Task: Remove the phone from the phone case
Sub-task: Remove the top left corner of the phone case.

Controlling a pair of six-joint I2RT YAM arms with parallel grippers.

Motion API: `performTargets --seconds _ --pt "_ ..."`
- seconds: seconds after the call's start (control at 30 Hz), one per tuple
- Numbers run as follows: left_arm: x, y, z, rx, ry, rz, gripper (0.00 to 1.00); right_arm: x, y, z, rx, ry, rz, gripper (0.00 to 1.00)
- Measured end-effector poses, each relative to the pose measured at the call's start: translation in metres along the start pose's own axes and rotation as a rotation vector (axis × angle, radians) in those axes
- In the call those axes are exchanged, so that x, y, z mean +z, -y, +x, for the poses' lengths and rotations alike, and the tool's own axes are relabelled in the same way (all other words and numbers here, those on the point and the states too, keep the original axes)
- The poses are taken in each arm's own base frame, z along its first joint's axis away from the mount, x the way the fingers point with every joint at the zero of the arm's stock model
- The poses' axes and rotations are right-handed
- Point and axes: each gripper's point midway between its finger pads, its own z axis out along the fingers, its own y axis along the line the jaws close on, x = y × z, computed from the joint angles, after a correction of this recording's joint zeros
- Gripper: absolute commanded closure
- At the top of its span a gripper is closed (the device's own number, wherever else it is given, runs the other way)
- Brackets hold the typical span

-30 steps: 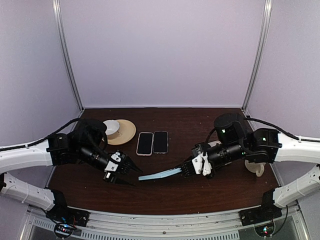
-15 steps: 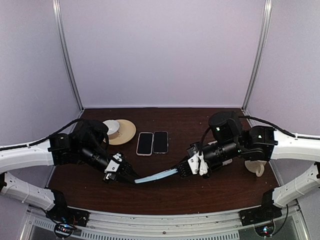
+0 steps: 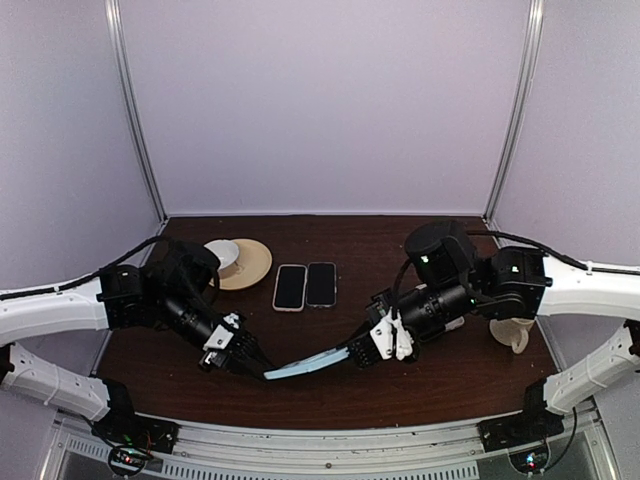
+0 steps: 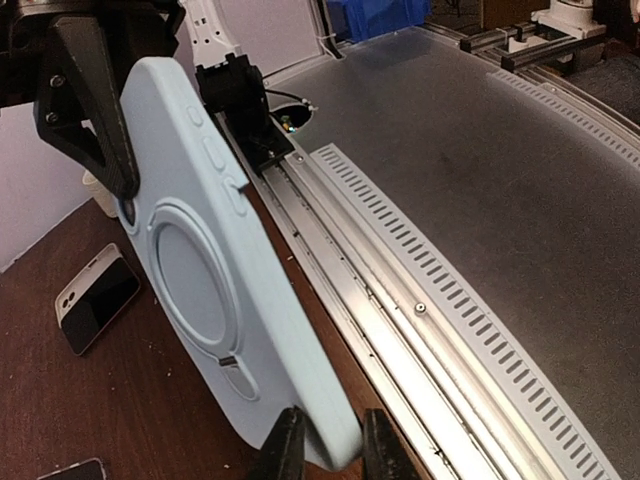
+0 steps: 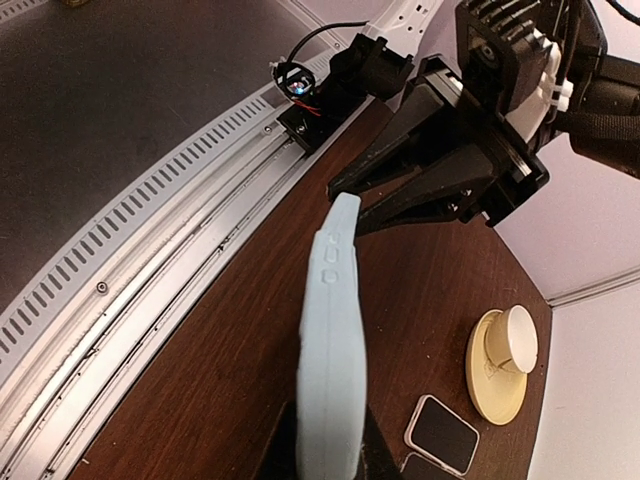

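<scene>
Just above the table's (image 3: 420,385) near edge, the left gripper (image 3: 258,368) and right gripper (image 3: 352,352) each pinch one end of the pale blue phone case (image 3: 308,362), jaws narrow, holding it aloft. No phone seems to be inside, so separation looks done. Farther back lie two phones (image 3: 289,287).

The pale blue phone case (image 3: 308,363) is spanning the gap between the two arms, near the front of the dark table (image 3: 450,385). The left gripper (image 3: 258,368) is pinching the case's left end, and the right gripper (image 3: 355,352) is clamping its right end. Behind the case, two phones (image 3: 289,288) are lying side by side. Behind and left of the case, a beige disc (image 3: 257,266) is carrying a white cup (image 3: 222,253).
</scene>
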Motion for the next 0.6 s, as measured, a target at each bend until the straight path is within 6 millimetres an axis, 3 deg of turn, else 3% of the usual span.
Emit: performTargets --seconds 0.33,0.6 --pt "0.003 0.022 0.003 -0.031 0.028 0.117 0.87 0.014 -0.015 -0.011 -0.047 0.018 -0.071 1.00" --pt "0.004 0.020 0.013 -0.020 -0.026 0.092 0.78 0.020 -0.016 -0.008 -0.052 -0.007 -0.086 1.00"
